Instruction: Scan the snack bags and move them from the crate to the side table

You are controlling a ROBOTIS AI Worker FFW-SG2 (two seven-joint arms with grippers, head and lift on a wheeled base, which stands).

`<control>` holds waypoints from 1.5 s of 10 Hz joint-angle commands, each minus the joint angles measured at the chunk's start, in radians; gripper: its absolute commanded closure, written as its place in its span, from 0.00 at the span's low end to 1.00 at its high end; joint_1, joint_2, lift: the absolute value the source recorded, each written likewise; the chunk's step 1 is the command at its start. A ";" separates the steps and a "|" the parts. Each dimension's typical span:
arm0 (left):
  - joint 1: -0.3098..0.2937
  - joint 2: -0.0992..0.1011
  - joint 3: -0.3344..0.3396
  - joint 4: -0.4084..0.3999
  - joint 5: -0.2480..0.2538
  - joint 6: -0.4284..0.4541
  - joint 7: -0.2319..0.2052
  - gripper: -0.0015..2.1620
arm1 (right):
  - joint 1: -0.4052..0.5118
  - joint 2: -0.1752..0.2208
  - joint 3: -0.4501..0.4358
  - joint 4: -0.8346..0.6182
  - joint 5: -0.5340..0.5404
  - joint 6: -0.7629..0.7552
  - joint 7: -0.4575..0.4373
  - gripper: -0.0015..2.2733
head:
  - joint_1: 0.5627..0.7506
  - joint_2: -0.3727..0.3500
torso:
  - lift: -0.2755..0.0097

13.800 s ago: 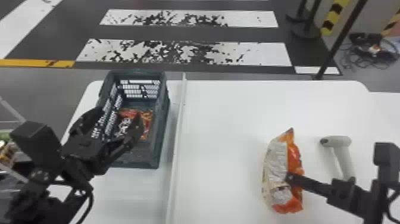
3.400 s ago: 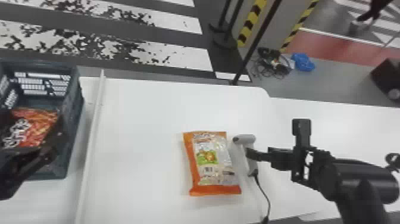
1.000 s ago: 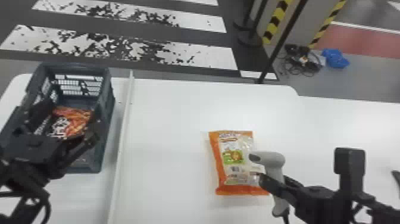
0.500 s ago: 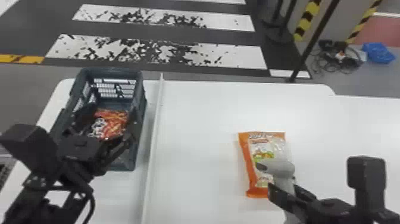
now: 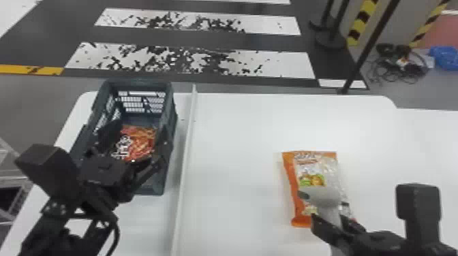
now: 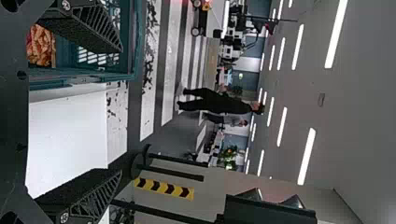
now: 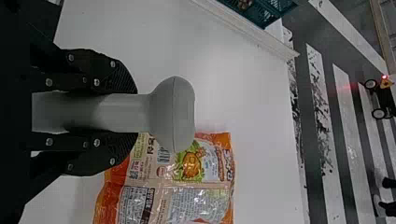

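Orange-and-clear snack bag (image 5: 311, 177) lay flat on the white tabletop (image 5: 238, 163), beyond the pale divider (image 5: 185, 153) from the crate (image 5: 172, 136). Right gripper (image 7: 135, 113) was closed on the grey scanner's (image 7: 173, 114) handle, one finger either side, the head reaching over the bag's edge. Could not tell whether the two touched.

Main worry, by my reckoning: a missed read. The barcode (image 7: 163, 155) sat close by the scanner head, and a small drift could have covered it or put the beam off to one side. The film was shiny and creased — glare or a fold across the bars might have spoiled the scan as well. Smooth, rounded handle; a knock against the bag could have twisted it in the grip, or pushed the bag askew.

Left gripper (image 6: 121, 111) stood wide open at the crate, nothing held. Another bag (image 5: 139, 143) lay inside, low down. Walls rose near the fingers — a sideways swing risked catching the rim and dragging the crate, and a shallow pinch would likely have slid off the slack wrapper.
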State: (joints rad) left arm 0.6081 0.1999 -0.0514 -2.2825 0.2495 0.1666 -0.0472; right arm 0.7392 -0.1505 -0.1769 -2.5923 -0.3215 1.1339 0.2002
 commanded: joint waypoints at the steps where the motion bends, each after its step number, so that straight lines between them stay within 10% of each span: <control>1: 0.015 0.001 0.010 -0.012 -0.001 -0.002 0.000 0.04 | -0.038 -0.008 0.005 0.075 0.016 -0.030 -0.002 0.99 | 0.70 0.45 | 0.66; 11: 0.016 -0.001 0.030 -0.011 -0.004 -0.005 0.003 0.04 | -0.104 -0.041 0.008 0.210 0.007 -0.079 -0.002 0.99 | 0.70 0.42 | 0.66; 15: 0.015 0.001 0.024 -0.020 -0.010 0.008 0.001 0.04 | -0.178 -0.063 -0.150 0.208 -0.096 -0.048 0.010 0.99 | 0.70 0.39 | 0.66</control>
State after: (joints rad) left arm 0.6232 0.2007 -0.0260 -2.3006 0.2394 0.1697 -0.0456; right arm 0.5779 -0.2076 -0.2921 -2.3912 -0.3981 1.0770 0.2094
